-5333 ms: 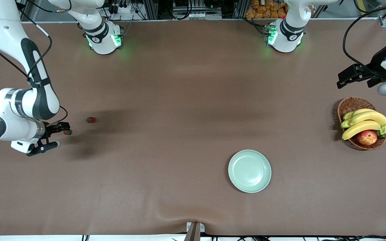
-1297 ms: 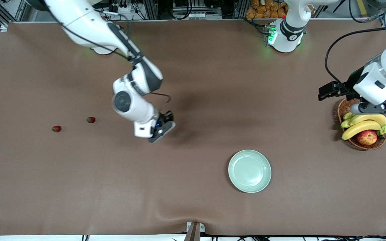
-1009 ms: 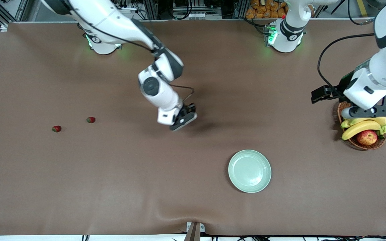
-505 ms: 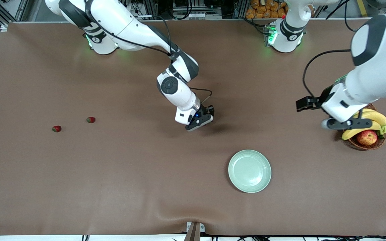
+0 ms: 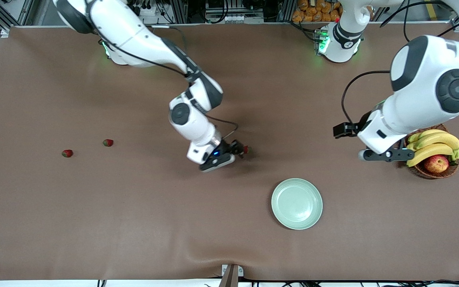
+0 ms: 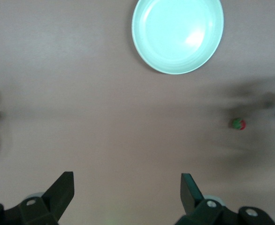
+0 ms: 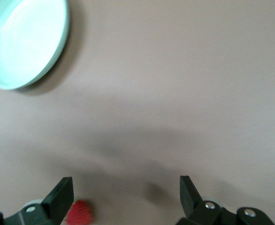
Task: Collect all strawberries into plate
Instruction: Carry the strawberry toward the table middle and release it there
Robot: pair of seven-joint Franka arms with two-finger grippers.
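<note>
Right tool (image 5: 235,153) hangs low over the middle of the desk (image 5: 134,223), fingers spread wide and grasping nothing. One strawberry (image 5: 246,150) sits just at the tip of this tool; in the right wrist view the same berry (image 7: 80,212) shows next to one finger (image 7: 60,198), on its inner side, and whether it touches that finger cannot be told.

Plate (image 5: 297,203) lies nearer the front camera than this berry, toward the left arm's end of the desk, and holds no fruit (seen also in both wrist views, bare).

Two more strawberries rest well apart from the plate, toward the right arm's end of the desk: one (image 5: 108,142), and another (image 5: 67,153) slightly nearer the front camera and closer to the desk's end.

Left tool (image 5: 347,141) hovers over bare desk surface beside the wicker basket (image 5: 414,169), fingers fully apart, carrying nothing. Its wrist view looks down on the plate (image 6: 177,35) and the berry (image 6: 238,123) by the right tool.

Basket holds bananas (image 5: 432,145) and an apple (image 5: 436,163).
</note>
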